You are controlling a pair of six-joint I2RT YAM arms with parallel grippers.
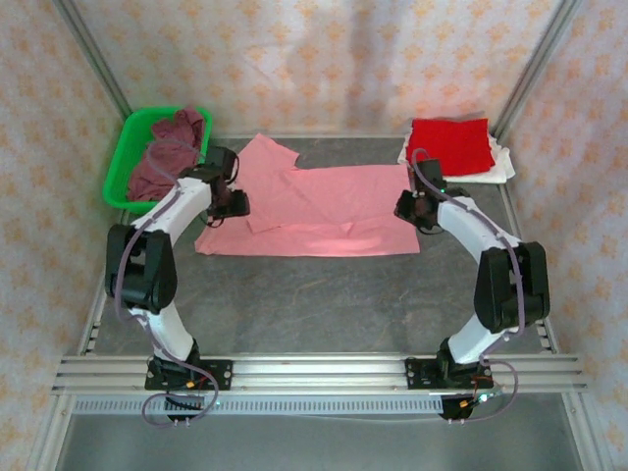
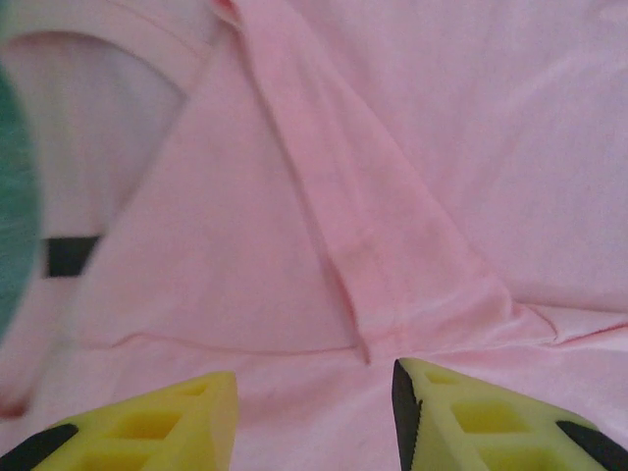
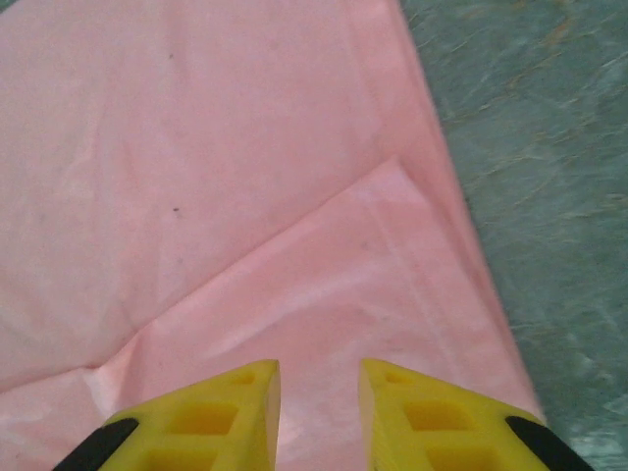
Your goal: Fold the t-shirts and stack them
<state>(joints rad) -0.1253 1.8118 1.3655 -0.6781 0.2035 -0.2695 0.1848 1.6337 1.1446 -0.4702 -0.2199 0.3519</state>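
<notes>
A light pink t-shirt (image 1: 314,211) lies spread flat in the middle of the table, partly folded, with one sleeve sticking out at its far left. My left gripper (image 1: 235,204) hovers over its left edge, open, jaws apart above a folded sleeve seam (image 2: 373,255) with nothing between them (image 2: 314,392). My right gripper (image 1: 407,209) is over the shirt's right edge, open with a narrower gap (image 3: 320,388) above a folded-over flap (image 3: 373,275). A folded bright red t-shirt (image 1: 449,145) rests on a white t-shirt (image 1: 502,165) at the back right. The dusty maroon t-shirt (image 1: 167,152) is bunched in the basket.
A green plastic basket (image 1: 123,162) stands at the back left, close behind my left arm. Grey table surface (image 3: 549,147) shows just right of the pink shirt's edge. Patterned walls and metal rails enclose the table.
</notes>
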